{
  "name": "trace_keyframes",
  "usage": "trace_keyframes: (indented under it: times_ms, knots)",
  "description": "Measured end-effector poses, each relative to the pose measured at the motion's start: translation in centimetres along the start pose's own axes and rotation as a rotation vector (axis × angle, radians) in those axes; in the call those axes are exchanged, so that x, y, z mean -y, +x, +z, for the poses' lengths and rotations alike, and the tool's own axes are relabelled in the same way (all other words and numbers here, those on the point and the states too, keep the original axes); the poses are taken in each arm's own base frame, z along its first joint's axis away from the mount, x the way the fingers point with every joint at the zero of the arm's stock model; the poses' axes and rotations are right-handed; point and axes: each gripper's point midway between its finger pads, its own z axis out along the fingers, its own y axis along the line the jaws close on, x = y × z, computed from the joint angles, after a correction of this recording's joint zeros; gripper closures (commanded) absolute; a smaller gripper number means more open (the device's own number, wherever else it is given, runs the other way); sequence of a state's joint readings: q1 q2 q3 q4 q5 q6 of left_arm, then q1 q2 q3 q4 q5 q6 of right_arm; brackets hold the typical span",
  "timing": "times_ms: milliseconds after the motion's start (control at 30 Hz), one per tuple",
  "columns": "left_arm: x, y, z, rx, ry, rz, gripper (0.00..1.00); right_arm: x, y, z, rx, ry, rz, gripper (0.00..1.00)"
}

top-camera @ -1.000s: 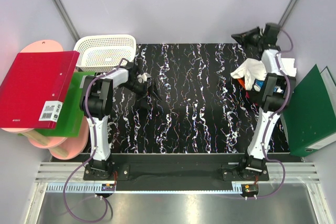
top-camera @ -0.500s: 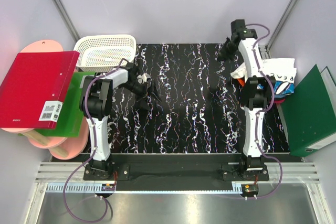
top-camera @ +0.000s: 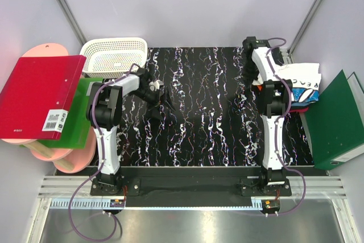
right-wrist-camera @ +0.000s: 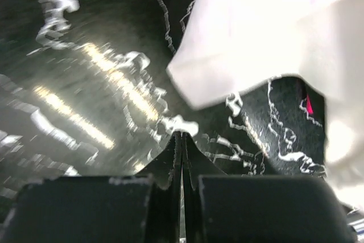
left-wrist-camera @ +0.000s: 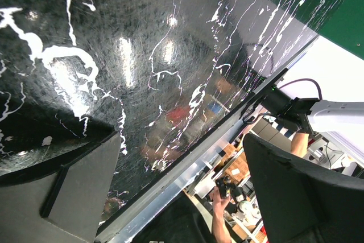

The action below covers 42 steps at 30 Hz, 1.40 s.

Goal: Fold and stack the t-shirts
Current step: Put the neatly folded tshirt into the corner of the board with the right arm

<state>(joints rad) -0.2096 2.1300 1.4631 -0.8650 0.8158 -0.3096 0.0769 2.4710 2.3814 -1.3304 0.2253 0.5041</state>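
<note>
The t-shirts [top-camera: 300, 86] lie in a loose heap at the far right of the black marbled table [top-camera: 199, 118], just left of the green binder [top-camera: 333, 120]. On top you see the white shirt [top-camera: 301, 75], crumpled, with dark lettering across it. Below it shows a strip of blue and tan print, and a bit of red-orange cloth peeks out at the heap's left side.

Expect all of it to be light, limp cloth. It will sag and drag, it will not hold a shape, and the layers will likely cling and come up together. Pinch only the white shirt, at a free edge or corner. A shoulder seam or the hem should be best, so it hangs flat when you lift it.

Your right gripper [right-wrist-camera: 182, 140] sits low over the table with its fingers pressed together and nothing between them. The white shirt's rounded edge lies just beyond the tips, so you must part them before you close in. Your left gripper [left-wrist-camera: 182, 146] rests at the left of the table, well apart from the heap, with its fingers spread and empty.
</note>
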Motion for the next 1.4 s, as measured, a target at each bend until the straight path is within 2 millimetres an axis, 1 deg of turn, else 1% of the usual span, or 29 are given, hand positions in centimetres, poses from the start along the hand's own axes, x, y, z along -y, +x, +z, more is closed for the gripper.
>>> trace_keyframes:
  times_ms: [233,367,400,533,567,667,700,767,900,1000,1067,1100,1133,1167,1200,1233,1267,1300,1333,1367,1400]
  knots:
    - [0.0,0.1,0.0,0.001,-0.004,0.008,0.01,1.3,1.1,4.8,-0.047,0.129,-0.028,1.00]
    - [-0.1,0.2,0.0,0.001,-0.007,0.009,0.01,3.1,0.7,5.1,-0.037,0.194,-0.021,1.00]
    - [-0.1,0.3,0.0,0.000,-0.007,0.008,0.01,3.9,0.5,5.3,-0.037,0.214,-0.014,1.00]
    - [-0.1,0.3,0.0,-0.001,-0.007,0.009,0.01,8.7,0.3,5.8,-0.078,0.276,0.053,1.00]
    - [-0.1,0.3,0.0,-0.002,-0.008,0.009,0.01,10.1,0.2,5.9,-0.092,0.281,0.081,1.00]
    - [-0.1,0.4,0.1,-0.003,-0.008,0.009,0.01,12.6,0.0,5.9,-0.109,0.285,0.126,1.00]
    - [-0.1,0.4,0.1,-0.003,-0.008,0.010,0.01,13.1,0.1,5.7,-0.113,0.285,0.130,1.00]
    - [0.0,0.4,0.1,-0.004,-0.009,0.009,0.01,13.2,0.1,5.3,-0.112,0.277,0.129,1.00]
    - [0.0,0.4,0.1,-0.005,-0.009,0.010,0.01,12.9,0.1,5.2,-0.109,0.255,0.125,1.00]
    - [0.0,0.5,0.1,-0.005,-0.009,0.014,0.01,12.4,-0.1,4.7,-0.101,0.215,0.127,0.95]
    - [0.0,0.5,0.0,-0.002,-0.013,0.024,0.01,11.6,-0.6,3.4,-0.073,0.178,0.118,0.92]
    - [0.0,0.5,0.0,-0.001,-0.015,0.030,0.01,11.3,-0.9,2.6,-0.056,0.160,0.112,0.87]
    - [0.0,0.5,0.0,0.003,-0.019,0.037,0.01,10.8,-1.5,1.4,-0.028,0.137,0.103,0.78]
    - [0.1,0.4,-0.1,0.009,-0.024,0.045,0.01,9.9,-2.4,0.0,0.015,0.101,0.092,0.49]
    - [0.1,0.3,-0.3,0.018,-0.033,0.055,0.01,8.4,-3.6,-2.2,0.080,0.046,0.070,0.34]
    - [0.3,0.3,-0.6,0.031,-0.041,0.069,0.01,7.2,-4.2,-3.9,0.128,0.004,0.059,0.23]
    - [0.5,0.2,-1.0,0.045,-0.049,0.085,0.01,5.8,-5.0,-5.5,0.179,-0.049,0.037,0.15]
    - [0.9,0.2,-1.4,0.060,-0.054,0.105,0.01,3.4,-5.3,-8.9,0.259,-0.127,-0.005,0.10]
    - [1.2,0.1,-1.7,0.075,-0.059,0.119,0.01,1.5,-5.3,-11.5,0.320,-0.196,-0.041,0.08]
    - [1.6,0.1,-2.2,0.095,-0.065,0.140,0.01,-0.6,-5.0,-14.2,0.378,-0.270,-0.078,0.01]
    - [2.3,0.0,-3.0,0.124,-0.068,0.170,0.01,-2.8,-4.5,-17.1,0.448,-0.352,-0.118,0.00]
